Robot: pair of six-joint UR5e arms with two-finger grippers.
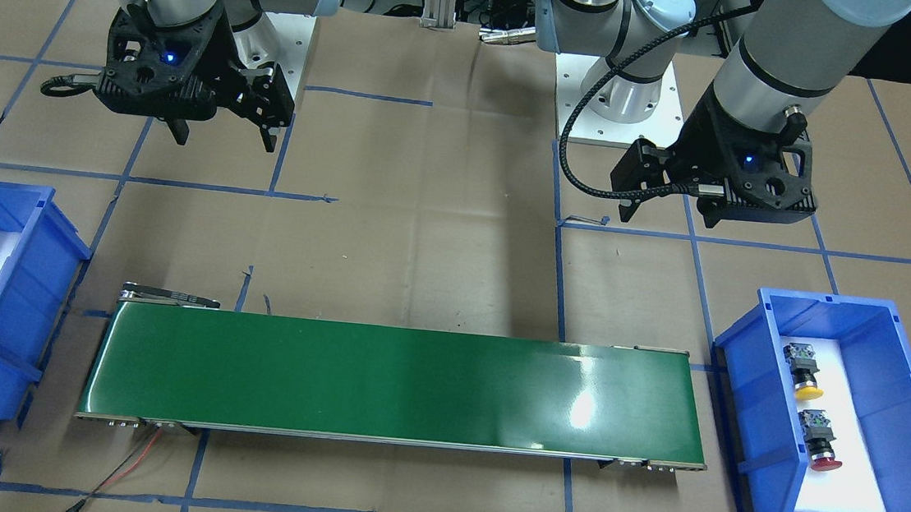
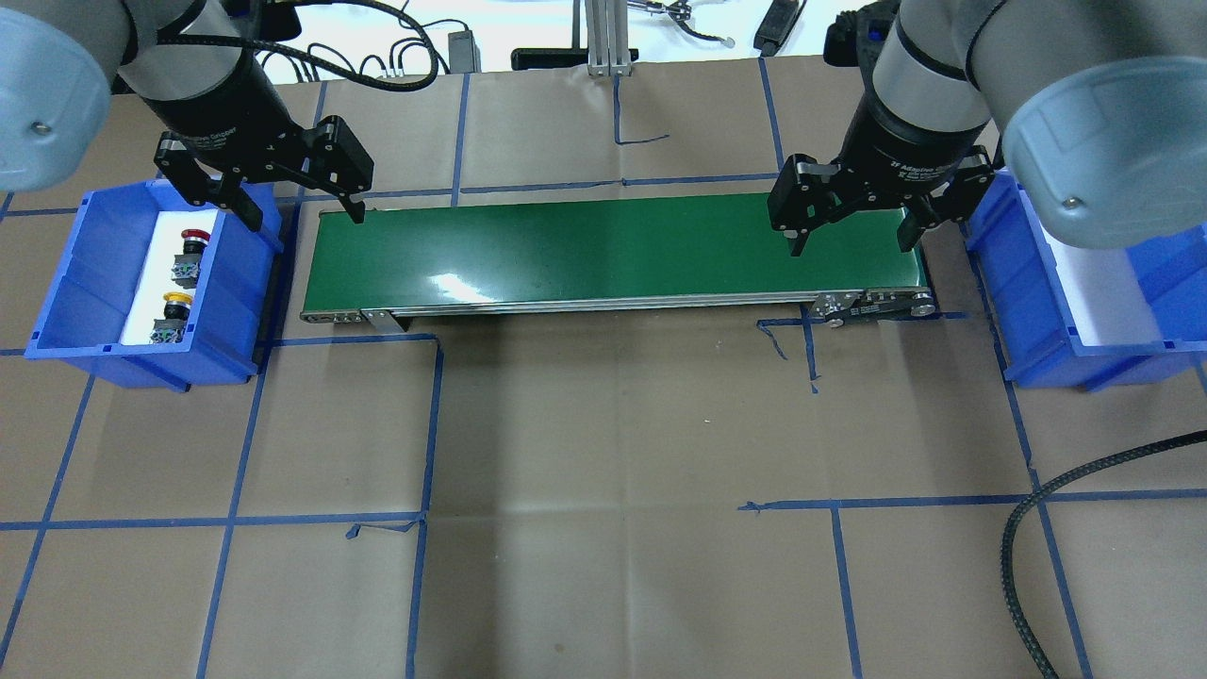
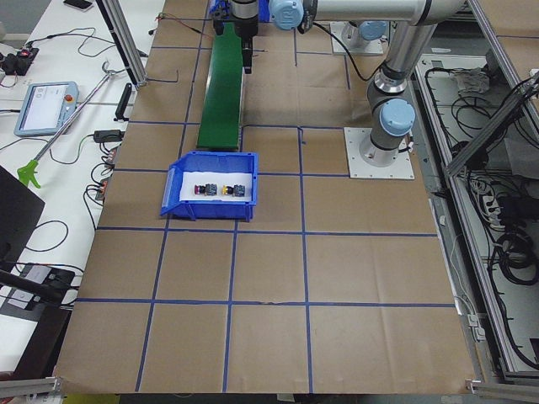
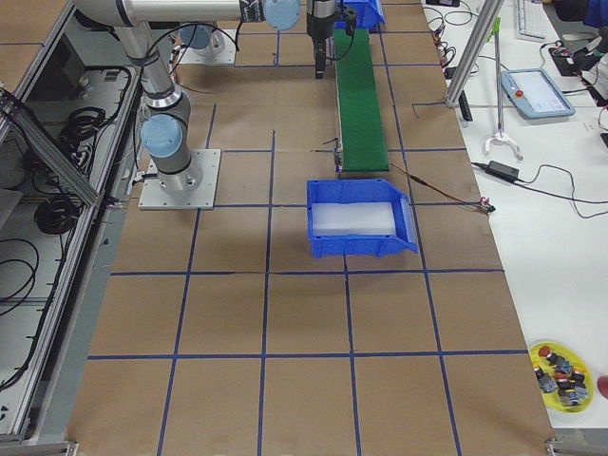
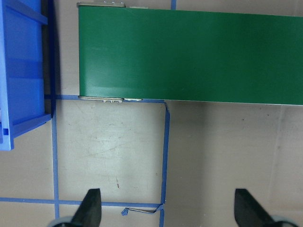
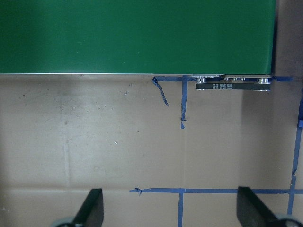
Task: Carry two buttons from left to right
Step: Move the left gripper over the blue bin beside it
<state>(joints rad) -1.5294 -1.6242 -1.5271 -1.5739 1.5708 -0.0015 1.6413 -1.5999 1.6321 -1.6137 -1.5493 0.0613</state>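
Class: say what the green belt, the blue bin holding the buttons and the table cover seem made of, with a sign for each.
Green belt: likely PVC or rubber, semi-gloss; it shows lamp glare. Blue bin: moulded plastic, ribbed walls. Table cover: brown paper or card, matt, with fold creases.

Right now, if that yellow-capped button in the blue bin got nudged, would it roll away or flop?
Probably a short roll at most: the yellow button lies on its side with a round cap and body, but its blocky rear should stop it. It looks like rigid plastic, so flopping seems unlikely. The white pad beneath may damp sliding.
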